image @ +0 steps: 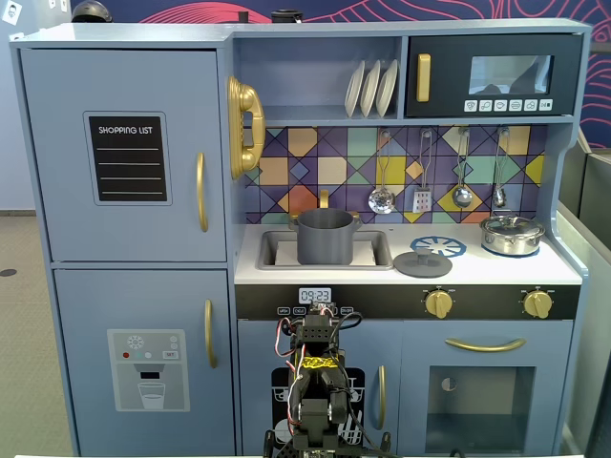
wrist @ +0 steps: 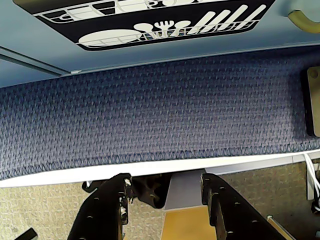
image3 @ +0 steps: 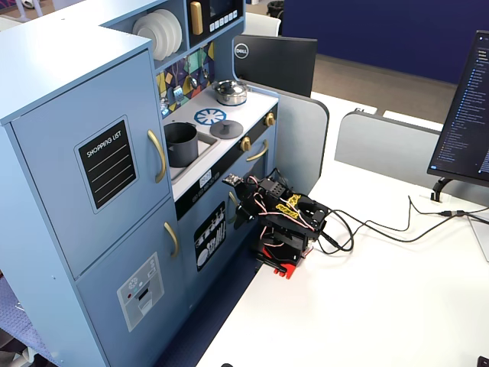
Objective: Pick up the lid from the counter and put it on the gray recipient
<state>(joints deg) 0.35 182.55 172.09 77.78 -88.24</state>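
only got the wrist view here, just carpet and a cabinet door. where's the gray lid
Observer: The lid lies flat on the counter, right of the sink in a fixed view.
Operator: and the gray pot
Observer: The gray recipient stands upright in the sink, left of the lid, uncovered.
Operator: anything else up there i could confuse it with
Observer: A shiny silver pot with its own lid sits further right on the counter.
Operator: how far off is my arm
Observer: The arm is folded low in front of the kitchen, below counter height; the gripper has its fingers apart, holding nothing.
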